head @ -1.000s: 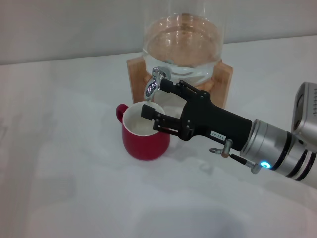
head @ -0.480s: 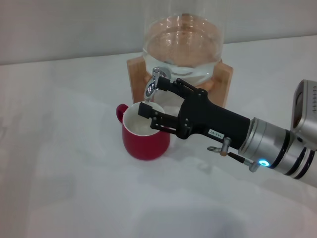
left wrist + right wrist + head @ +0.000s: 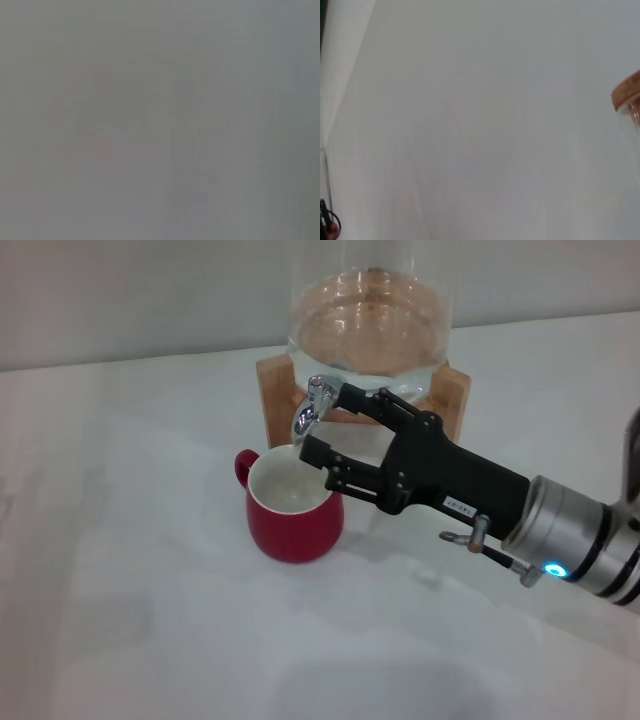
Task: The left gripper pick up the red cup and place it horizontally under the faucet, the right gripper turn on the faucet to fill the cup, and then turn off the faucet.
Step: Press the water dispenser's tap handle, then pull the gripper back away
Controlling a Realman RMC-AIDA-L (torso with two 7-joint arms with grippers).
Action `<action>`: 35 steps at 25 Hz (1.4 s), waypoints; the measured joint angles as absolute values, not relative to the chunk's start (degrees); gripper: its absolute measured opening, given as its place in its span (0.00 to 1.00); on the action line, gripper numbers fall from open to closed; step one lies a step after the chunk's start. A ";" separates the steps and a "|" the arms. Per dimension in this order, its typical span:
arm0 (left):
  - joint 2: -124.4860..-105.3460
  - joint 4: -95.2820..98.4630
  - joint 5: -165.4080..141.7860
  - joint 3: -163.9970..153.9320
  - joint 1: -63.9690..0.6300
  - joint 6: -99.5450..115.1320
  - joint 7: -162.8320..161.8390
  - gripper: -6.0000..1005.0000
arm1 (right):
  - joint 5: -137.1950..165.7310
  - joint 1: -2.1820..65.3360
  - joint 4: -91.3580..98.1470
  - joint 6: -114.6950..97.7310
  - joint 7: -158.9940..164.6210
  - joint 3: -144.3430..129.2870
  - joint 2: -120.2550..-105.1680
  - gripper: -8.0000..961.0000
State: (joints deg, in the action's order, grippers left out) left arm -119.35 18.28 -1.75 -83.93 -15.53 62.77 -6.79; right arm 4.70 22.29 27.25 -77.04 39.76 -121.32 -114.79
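The right gripper [image 3: 322,426] has its fingers spread apart, holding nothing. One finger [image 3: 365,405] reaches to just beside the faucet [image 3: 314,405], at about 3 o'clock of the chrome spout. The other finger [image 3: 322,454] lies lower, over the rim of the red cup [image 3: 291,504] at about 1 o'clock of the cup mouth. Whether the upper finger actually touches the lever cannot be determined from the head view. The spread suits a lever operation: the open span leaves room for the tap lever between the fingers, so that a push or a wrist turn can move it.

The gripper body runs from the tap toward 4 o'clock, down to the silver-grey arm with its blue light [image 3: 552,569]. This slanted approach keeps the arm clear of the cup mouth and of the glass jar [image 3: 368,330] on the wooden stand [image 3: 453,390].

The red cup stands upright on the white table [image 3: 130,570], directly below the spout, handle pointing to about 10 o'clock. The mouth sits under the outlet so that any flow falls inside. A thin stream appears to run from spout to cup, but this is uncertain.

The left gripper is not visible in any view; its wrist view shows only plain grey. The placement step is judged complete.
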 joint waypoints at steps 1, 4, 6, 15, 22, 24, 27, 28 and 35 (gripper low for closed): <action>-119.35 18.28 -1.75 -83.93 -15.53 62.76 -6.52 0.89 | 4.70 22.05 27.17 -77.76 39.74 -121.31 -114.76 0.90; -119.35 18.28 -1.75 -83.93 -15.56 62.66 -6.20 0.89 | 4.71 21.16 27.14 -79.47 39.73 -121.40 -114.71 0.90; -119.35 18.28 -1.75 -83.93 -15.61 62.41 -6.18 0.89 | 4.76 20.63 27.24 -80.18 39.73 -121.68 -114.82 0.90; -119.35 18.25 -1.72 -83.93 -15.86 62.21 -6.16 0.89 | 6.33 20.76 28.44 -79.50 39.99 -124.02 -115.23 0.90; -119.45 16.18 -1.66 -83.93 -17.35 62.31 -6.31 0.89 | 6.29 21.38 30.92 -74.62 40.07 -125.51 -115.30 0.90; -119.46 16.17 -1.66 -83.93 -17.43 62.32 -6.32 0.89 | 6.27 21.89 31.23 -73.40 40.08 -125.67 -115.33 0.90; -119.45 16.16 -1.66 -83.93 -17.56 62.32 -6.35 0.89 | 6.24 22.51 31.45 -72.05 40.08 -125.72 -115.37 0.90; -119.45 16.17 -1.66 -83.93 -17.58 62.32 -6.39 0.89 | 6.23 22.70 31.53 -71.73 40.08 -125.72 -115.38 0.90; -119.44 16.17 -1.66 -83.93 -17.68 62.33 -6.42 0.89 | 6.21 23.56 31.99 -71.29 40.14 -126.54 -115.43 0.90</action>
State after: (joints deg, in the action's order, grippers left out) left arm -119.44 16.17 -1.66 -83.93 -17.68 62.33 -6.42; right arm 6.21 23.56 31.99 -71.29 40.14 -126.54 -115.43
